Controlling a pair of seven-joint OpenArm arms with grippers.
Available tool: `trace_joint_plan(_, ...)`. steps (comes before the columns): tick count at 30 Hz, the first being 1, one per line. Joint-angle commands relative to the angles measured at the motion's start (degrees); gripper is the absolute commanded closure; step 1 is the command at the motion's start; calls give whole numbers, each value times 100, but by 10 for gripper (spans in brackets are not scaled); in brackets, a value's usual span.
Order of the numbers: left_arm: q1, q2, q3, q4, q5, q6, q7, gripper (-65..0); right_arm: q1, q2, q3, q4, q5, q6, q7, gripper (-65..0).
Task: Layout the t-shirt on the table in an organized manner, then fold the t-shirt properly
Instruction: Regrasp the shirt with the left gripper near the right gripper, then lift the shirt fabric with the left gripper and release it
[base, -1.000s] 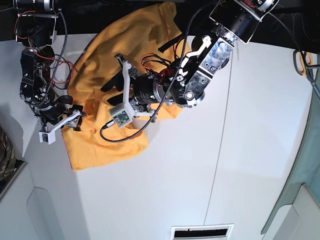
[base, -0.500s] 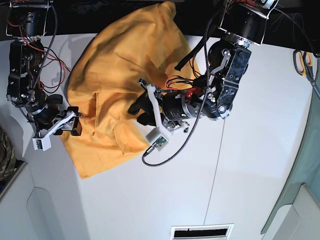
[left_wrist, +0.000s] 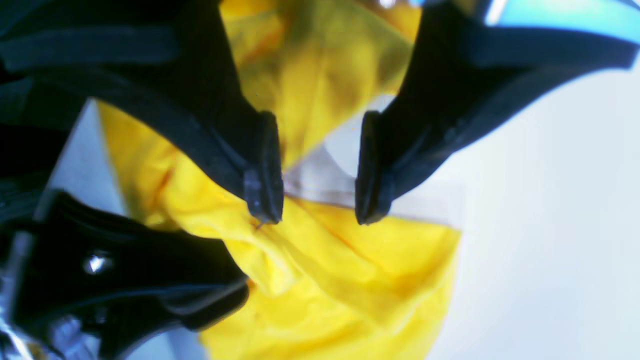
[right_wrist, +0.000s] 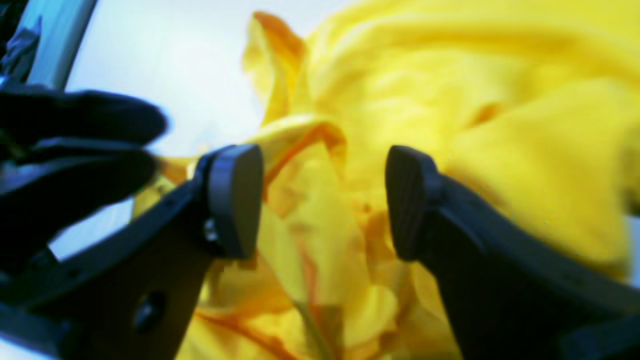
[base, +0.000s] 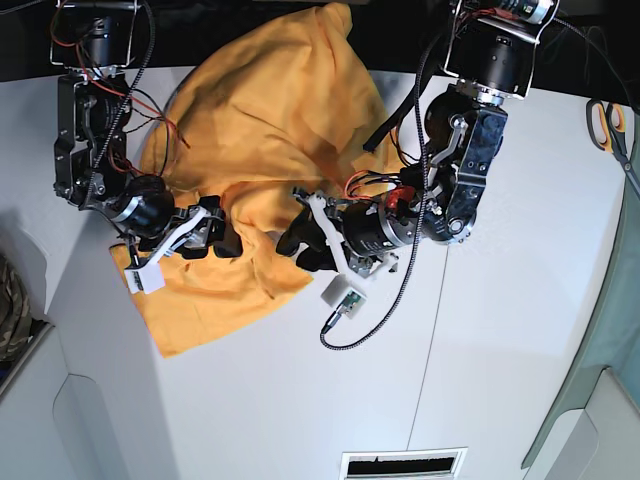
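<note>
Two arms reach over the shirt (base: 250, 130), which lies rumpled on the table (base: 500, 330), toward its far left part in the base view, with its top corner reaching past the table's far edge. Its near corner points toward the front, and a raised fold runs across its middle between the two grippers.

On that view's right, the left gripper (base: 297, 243) hangs at the shirt's right edge. In its wrist view the left gripper (left_wrist: 317, 192) has its jaws spread, with white table and a fold of yellow cloth showing in the gap; one fingertip (left_wrist: 265, 200) sits at the cloth, though whether it touches is unclear. Nothing is pinched between the jaws.

On the base view's left, the right gripper (base: 220, 238) sits over the shirt's left-middle part. Its wrist view shows the right gripper (right_wrist: 322, 200) with the jaws wide apart and bunched cloth (right_wrist: 450, 125) behind and between them, not clamped. The other arm's dark fingers (right_wrist: 75, 145) show at that view's left edge, close by.

Scissors (base: 612, 130) lie at the table's far right edge, well apart from the shirt. Camouflage cloth (base: 12, 310) shows at the left border.
</note>
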Motion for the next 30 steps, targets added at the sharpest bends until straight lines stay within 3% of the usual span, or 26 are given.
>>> trace_joint_plan(1, -247, 46, -9, -74, -114, 35, -254, -275, 107, 0, 11, 101, 28, 39, 105, -381)
trace_joint_plan(5, -708, 48, -9, -852, -125, 72, -612, -276, 92, -42, 7, 101, 33, 37, 15, -362)
trace_joint_plan(10, -1213, 170, -9, -1810, -120, 63, -695, -276, -166, -37, 7, 101, 31, 42, -26, -209)
trace_joint_plan(17, -1355, 535, -9, -2428, 533, 48, -1478, -275, -490, -35, 7, 101, 24, 63, 31, -207)
trace_joint_plan(21, -1355, 616, 17, -2509, 774, 46, -1582, -267, -542, -37, 7, 101, 31, 63, 39, -188)
trace_joint_plan(23, -1355, 614, 17, -2509, 774, 46, -1582, -183, -540, -35, 7, 101, 28, 63, 98, -153)
trace_joint_plan(26, -1355, 614, 17, -2509, 774, 44, -1593, 0, -540, -35, 7, 101, 28, 63, 166, -98)
trace_joint_plan(30, -1355, 612, 17, -2509, 774, -173, -1582, 0, -540, -35, 7, 101, 28, 63, 184, 0)
